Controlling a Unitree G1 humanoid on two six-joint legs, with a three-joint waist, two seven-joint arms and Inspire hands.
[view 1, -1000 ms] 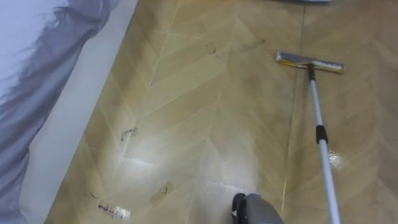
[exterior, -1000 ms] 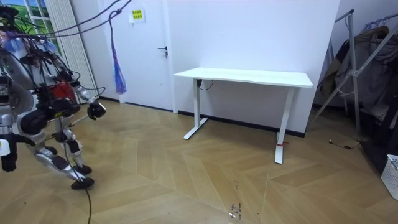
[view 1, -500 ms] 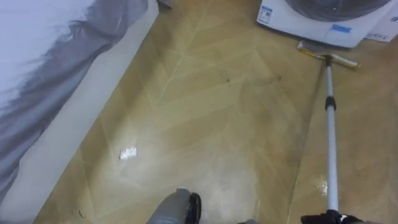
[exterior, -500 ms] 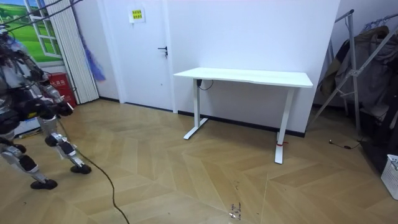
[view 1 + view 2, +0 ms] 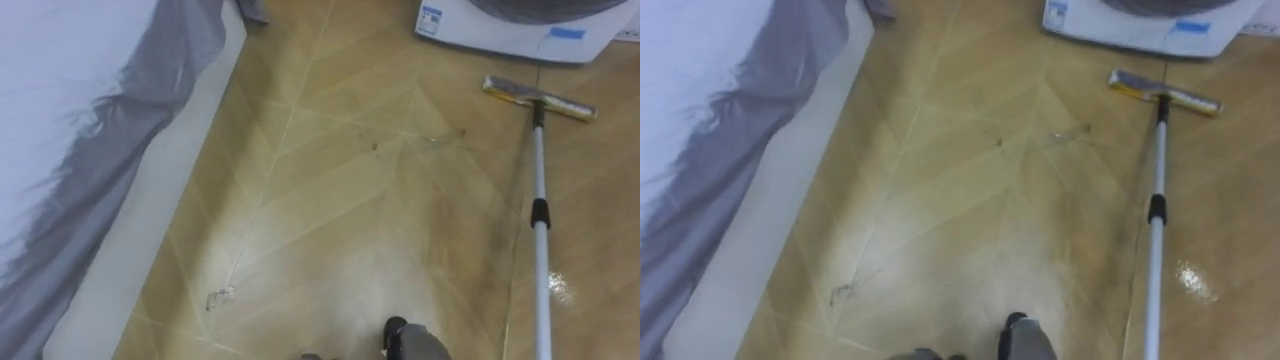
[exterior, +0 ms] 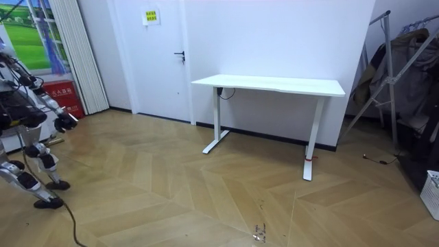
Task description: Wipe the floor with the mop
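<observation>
Bed (image 5: pixel 70 130) at left; bare floor (image 5: pixel 330 200) between. Mop (image 5: pixel 540 215) at right, long axis fore-aft: head (image 5: pixel 540 97) on the floor, far out from the hand (image 6: pixel 66 123), just short of a white appliance (image 5: pixel 500 30). Pole exits lower right, so the right arm is judged nearer. Hand seen in room view; grip cannot be told.

From my seat I count one mop (image 5: pixel 540 215), one bed (image 5: pixel 70 120) on the left and one washing machine (image 5: pixel 500 28) ahead. One scrap of litter (image 5: pixel 220 296) lies near the bed. Through the room view I count one desk (image 6: pixel 271 85), one door (image 6: pixel 161 62), one window (image 6: pixel 24 34), one curtain (image 6: pixel 86 58), one red box (image 6: pixel 65 92), one clothes rack (image 6: pixel 387 75) and one basket (image 6: pixel 432 195).
</observation>
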